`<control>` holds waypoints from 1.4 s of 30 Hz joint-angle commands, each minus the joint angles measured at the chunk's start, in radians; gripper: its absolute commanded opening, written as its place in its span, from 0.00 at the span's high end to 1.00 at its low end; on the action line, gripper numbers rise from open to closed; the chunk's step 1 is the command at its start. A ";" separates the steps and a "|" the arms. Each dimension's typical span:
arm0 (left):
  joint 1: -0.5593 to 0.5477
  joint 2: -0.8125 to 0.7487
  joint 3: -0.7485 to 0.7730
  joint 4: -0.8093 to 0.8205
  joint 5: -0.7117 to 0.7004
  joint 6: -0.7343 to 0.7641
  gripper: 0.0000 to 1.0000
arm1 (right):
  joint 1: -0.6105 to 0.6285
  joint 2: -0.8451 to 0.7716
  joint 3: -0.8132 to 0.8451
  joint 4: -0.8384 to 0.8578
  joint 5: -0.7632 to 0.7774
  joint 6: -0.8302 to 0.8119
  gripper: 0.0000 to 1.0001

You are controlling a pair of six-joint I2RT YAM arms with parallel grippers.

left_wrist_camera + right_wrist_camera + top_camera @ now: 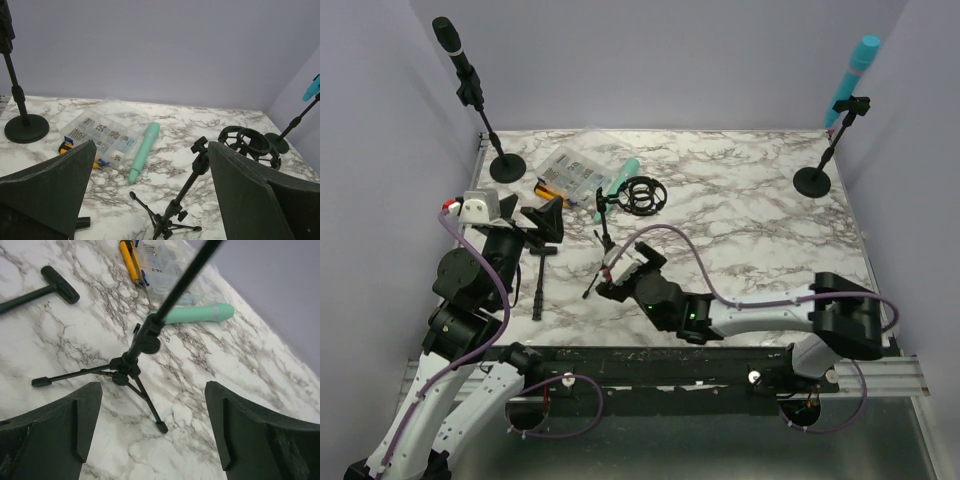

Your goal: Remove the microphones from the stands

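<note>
Right gripper (152,410), jaws spread wide, sits close to the thin black tripod stand (131,362); a nudge could topple it onto the mint-green plastic microphone (197,314) nearby.

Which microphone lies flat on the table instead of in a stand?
The mint-green microphone, beside the clear parts box; the black microphone and the light-blue microphone are held up in stands.

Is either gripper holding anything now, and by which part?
Nothing is held. The left gripper and right gripper are open; the thin black tripod stand stands free.
</note>
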State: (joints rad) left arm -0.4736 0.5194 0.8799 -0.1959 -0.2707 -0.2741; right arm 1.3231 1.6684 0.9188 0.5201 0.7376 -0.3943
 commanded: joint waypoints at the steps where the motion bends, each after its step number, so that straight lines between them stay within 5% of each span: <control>1: -0.003 0.010 0.000 0.015 -0.001 -0.008 0.03 | 0.008 -0.220 -0.161 -0.089 -0.066 0.366 0.07; 9: -0.003 0.068 0.012 0.032 0.162 -0.007 0.01 | -0.047 -0.437 -0.327 -0.119 -0.227 0.795 0.00; 16: -0.005 0.182 0.053 0.025 0.391 0.001 0.01 | -0.302 -0.494 -0.265 -0.153 -0.697 1.038 0.00; 42: 0.038 0.386 0.142 -0.077 0.234 -0.077 0.02 | -0.310 -0.531 -0.242 -0.235 -0.627 1.019 0.00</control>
State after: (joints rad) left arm -0.4507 0.8841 0.9936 -0.2615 0.0105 -0.3252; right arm 1.0115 1.1294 0.6952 0.2893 0.0925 0.6132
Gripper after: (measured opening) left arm 0.979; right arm 0.998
